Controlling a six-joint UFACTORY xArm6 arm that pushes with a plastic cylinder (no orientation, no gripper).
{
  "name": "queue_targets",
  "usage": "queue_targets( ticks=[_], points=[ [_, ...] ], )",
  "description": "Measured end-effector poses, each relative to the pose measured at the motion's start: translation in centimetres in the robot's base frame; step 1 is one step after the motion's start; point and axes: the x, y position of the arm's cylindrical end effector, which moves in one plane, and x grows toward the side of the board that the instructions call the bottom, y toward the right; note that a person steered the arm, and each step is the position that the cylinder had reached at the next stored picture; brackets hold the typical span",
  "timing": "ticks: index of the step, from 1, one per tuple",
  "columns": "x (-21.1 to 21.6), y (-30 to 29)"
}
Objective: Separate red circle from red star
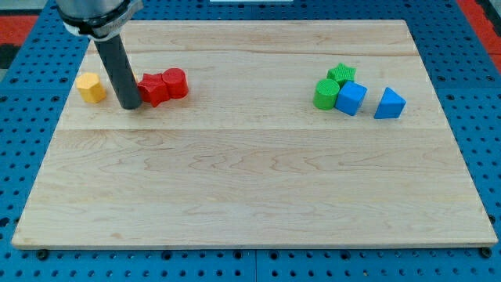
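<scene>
- The near half of the wooden board (258,196), toward the view's bottom, is seen as bare pale planks resting on a blue perforated table (485,117).
- At mid-depth on the view's right, a blue triangular block (390,103) is found standing slightly apart from the rest of its cluster.
- Just to its left a blue cube (351,99) is seen, touching a green cylinder (326,94) on the cube's left side.
- Slightly farther back, a green star-like block (341,74) is tucked against the top of the green cylinder and the blue cube.
- On the view's left at about the same depth, my tip (131,106) is planted on the board; no jaws are carried, since the arm ends in a plain dark rod (117,66) leaning up toward the view's top left.
- The tip is placed at the left edge of the red star (153,89), touching or nearly touching it; actual contact cannot be settled.
- The red circle (175,83) is pressed against the star's right side, so the two red blocks are not separated.
- A yellow block (91,88), apparently hexagonal, is set to the left of the rod, near it but apart.
- A sliver of another yellow piece seems to be hidden behind the rod; its shape cannot be made out.
</scene>
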Motion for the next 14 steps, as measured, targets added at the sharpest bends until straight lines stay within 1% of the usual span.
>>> queue_targets(
  ticks=[1,2,3,4,5,6,8,9,10,12,14],
  points=[
    [0.4,6.2],
    [-3.1,11.8],
    [-7.2,13.5],
    [-10.3,9.3],
    [-10.4,6.1],
    [-9.4,6.5],
    [-8.9,5.7],
    [-9.2,2.0],
    [-7.9,0.5],
    [-7.3,3.5],
    [-7.3,8.4]
  ],
)
